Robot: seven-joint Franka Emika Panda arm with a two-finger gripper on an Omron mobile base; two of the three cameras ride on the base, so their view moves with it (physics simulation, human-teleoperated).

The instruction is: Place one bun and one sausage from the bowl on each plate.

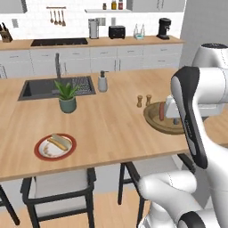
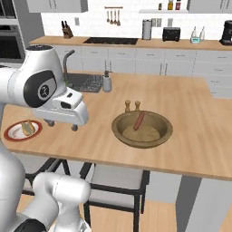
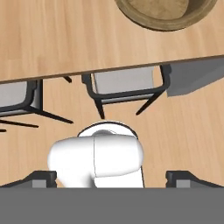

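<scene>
The bowl (image 2: 142, 129) is sitting on the wooden counter (image 2: 190, 118), toward the near edge, and is holding one sausage (image 2: 138, 120) that is leaning against its far inner wall; the rest of its olive-brown inside is showing bare. In the left base view the bowl (image 1: 156, 121) is lying partly behind the arm, with the sausage (image 1: 161, 112) standing out as a reddish strip. Two small wooden shakers (image 2: 132, 106) are standing just behind the bowl's far rim. A red-rimmed plate (image 1: 55, 146) is resting well apart from the bowl, toward the counter's left end near the front edge, and is carrying a bun (image 1: 62, 140). A potted plant (image 1: 67, 95) is standing by the sink (image 1: 56, 87), with a soap dispenser (image 1: 103, 82) beside it. The gripper (image 2: 61, 125) is hanging over the counter's near edge between plate and bowl, pointing downward, with the hand level and the arm folding sharply at the elbow. In the hand view the fingers (image 3: 40, 179) are sitting far apart at the two lower corners, so the jaws are spreading wide with nothing between them, and the bowl's rim (image 3: 162, 25) is showing at the top above the stools (image 3: 124, 87).
</scene>
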